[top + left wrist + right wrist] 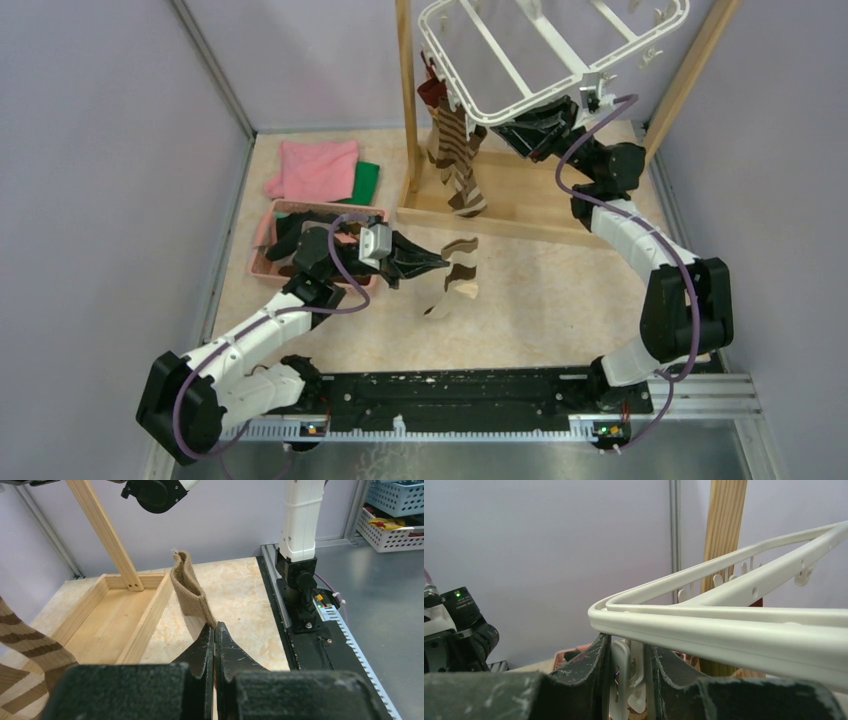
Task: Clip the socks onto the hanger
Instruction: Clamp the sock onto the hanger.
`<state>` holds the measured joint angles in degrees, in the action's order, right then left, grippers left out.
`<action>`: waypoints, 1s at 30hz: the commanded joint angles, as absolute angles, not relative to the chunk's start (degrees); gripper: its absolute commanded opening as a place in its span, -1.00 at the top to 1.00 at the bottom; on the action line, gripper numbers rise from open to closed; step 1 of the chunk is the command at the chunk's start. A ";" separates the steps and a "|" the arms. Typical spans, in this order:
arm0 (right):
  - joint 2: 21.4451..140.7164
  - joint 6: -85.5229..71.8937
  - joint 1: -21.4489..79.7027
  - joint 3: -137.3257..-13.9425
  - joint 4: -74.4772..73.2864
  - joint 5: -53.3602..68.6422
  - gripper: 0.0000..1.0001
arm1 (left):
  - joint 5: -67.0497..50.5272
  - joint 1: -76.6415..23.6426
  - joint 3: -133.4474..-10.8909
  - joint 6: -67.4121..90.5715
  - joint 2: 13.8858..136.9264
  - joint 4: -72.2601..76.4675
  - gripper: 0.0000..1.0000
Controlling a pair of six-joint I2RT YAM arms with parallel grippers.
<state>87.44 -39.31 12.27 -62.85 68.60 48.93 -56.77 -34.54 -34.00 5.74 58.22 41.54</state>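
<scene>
Black-and-white arms (250,338), purple cables (559,170)

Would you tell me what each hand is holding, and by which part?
The left hand pinches a striped sock by its ribbed cuff. The right hand grips a clip hanging under the rim of the hanger.

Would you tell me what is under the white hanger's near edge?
Brown-and-cream striped socks hang under one corner of the hanger. Beneath the near rim, the right tool pinches a white clip. The tool's fingers cover the clip's lower end.
</scene>
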 commanded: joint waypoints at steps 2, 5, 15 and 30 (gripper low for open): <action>85.86 -41.44 12.74 -66.17 71.85 50.16 1.00 | -51.48 -34.72 -38.43 2.87 59.34 41.31 1.00; 85.55 -41.58 12.74 -66.02 71.21 49.95 1.00 | -45.30 -34.76 -41.98 1.35 62.44 39.91 1.00; 85.22 -42.36 12.74 -65.80 70.32 49.87 1.00 | -40.83 -34.82 -54.64 2.98 75.37 40.20 1.00; 85.84 -43.65 12.74 -65.49 71.69 50.45 1.00 | -42.09 -34.86 -64.33 5.79 85.11 40.41 1.00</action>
